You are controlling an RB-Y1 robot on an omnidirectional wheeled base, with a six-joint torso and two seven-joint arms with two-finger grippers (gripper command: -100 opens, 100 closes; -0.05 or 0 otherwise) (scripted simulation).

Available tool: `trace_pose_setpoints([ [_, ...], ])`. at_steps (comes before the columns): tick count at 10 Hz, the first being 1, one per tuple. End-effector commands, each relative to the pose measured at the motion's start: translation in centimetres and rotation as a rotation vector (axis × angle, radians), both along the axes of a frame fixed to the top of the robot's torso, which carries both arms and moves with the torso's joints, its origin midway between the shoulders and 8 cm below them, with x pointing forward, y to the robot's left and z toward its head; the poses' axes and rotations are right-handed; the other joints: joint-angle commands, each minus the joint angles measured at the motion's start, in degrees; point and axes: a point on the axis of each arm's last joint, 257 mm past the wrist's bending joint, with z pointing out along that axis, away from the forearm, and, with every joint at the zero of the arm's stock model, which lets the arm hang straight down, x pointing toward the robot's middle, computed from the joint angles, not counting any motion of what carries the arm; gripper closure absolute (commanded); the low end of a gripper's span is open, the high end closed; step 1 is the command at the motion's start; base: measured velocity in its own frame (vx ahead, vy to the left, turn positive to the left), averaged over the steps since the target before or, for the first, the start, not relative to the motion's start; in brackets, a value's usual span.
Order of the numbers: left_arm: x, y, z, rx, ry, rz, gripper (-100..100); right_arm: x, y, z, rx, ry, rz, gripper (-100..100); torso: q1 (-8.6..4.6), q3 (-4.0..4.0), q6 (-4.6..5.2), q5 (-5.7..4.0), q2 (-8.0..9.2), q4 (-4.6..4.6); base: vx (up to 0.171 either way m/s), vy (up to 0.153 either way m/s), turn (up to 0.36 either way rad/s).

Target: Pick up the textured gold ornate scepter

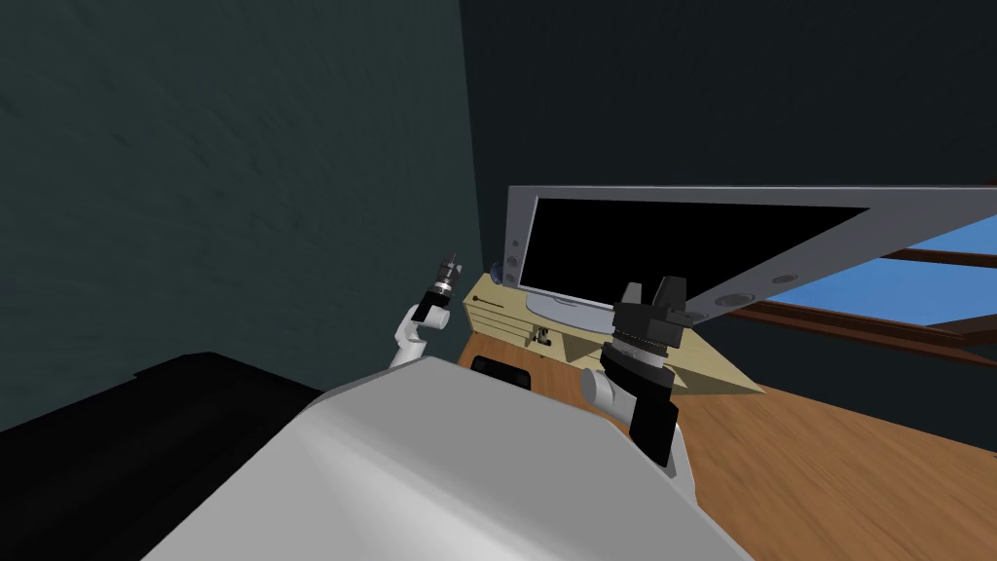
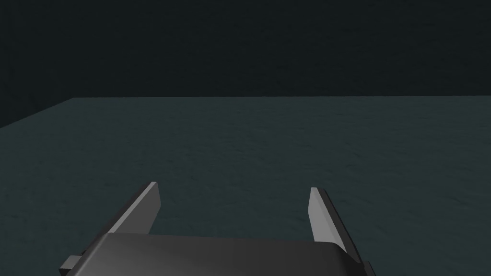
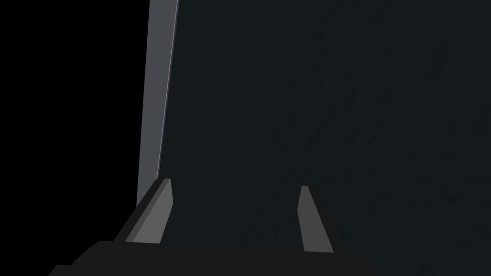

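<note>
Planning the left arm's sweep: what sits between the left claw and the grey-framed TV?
Head view: the left end of the pale wooden cabinet, a thin dark rod lying on it, a small bluish ball beside the grey-framed TV.

Dim throughout, corners seemingly splayed

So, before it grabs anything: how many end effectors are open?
2: the left end effector, raised left of the television, and the right end effector, close before its grey frame.
</note>
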Motion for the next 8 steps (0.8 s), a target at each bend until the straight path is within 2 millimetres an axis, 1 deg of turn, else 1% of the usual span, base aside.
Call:
trace_pose_setpoints([
  [1,1.4,0.9,-0.9,-0.017,0.041,0.015,-100,0.0,0.0,0.0,0.000,0.000,0.000,0,0.00,0.00,0.00,0.00,0.00,0.00,-0.012,-0.025,0.015],
  [2,1.5,0.9,-1.1,-0.019,0.048,0.017,-100,0.0,0.0,0.0,0.000,0.000,0.000,0,0.00,-0.01,0.00,0.00,-0.01,0.00,-0.009,-0.024,0.008],
  [3,2.5,1.7,-1.7,-0.035,0.079,0.030,-100,0.0,0.0,0.0,0.000,0.000,0.000,0,0.00,-0.01,0.00,0.00,-0.02,0.00,-0.008,-0.027,0.014],
  [4,2.6,1.8,-2.1,-0.037,0.092,0.032,-100,0.0,0.0,0.0,0.000,0.000,0.000,0,-0.01,-0.02,0.00,0.00,-0.03,-0.01,-0.009,-0.021,0.006],
  [5,3.7,2.5,-2.8,-0.054,0.121,0.045,-100,0.0,0.0,0.0,0.000,0.000,0.000,0,0.02,-0.01,0.00,0.00,-0.02,-0.01,-0.015,-0.021,0.010],
  [6,3.8,2.6,-3.2,-0.056,0.139,0.049,-100,0.0,0.0,0.0,0.000,0.000,0.000,0,0.01,-0.01,0.00,0.00,-0.01,0.00,-0.010,-0.019,0.003],
  [7,4.8,3.3,-4.1,-0.075,0.172,0.063,-100,0.0,0.0,0.0,0.000,0.000,0.000,0,0.02,-0.01,0.00,0.01,-0.02,-0.01,-0.005,-0.024,0.007],
  [8,4.9,3.4,-4.6,-0.078,0.190,0.067,-100,0.0,0.0,0.0,0.000,0.000,0.000,0,0.00,-0.02,0.00,0.00,-0.04,-0.01,-0.001,-0.022,0.002],
])
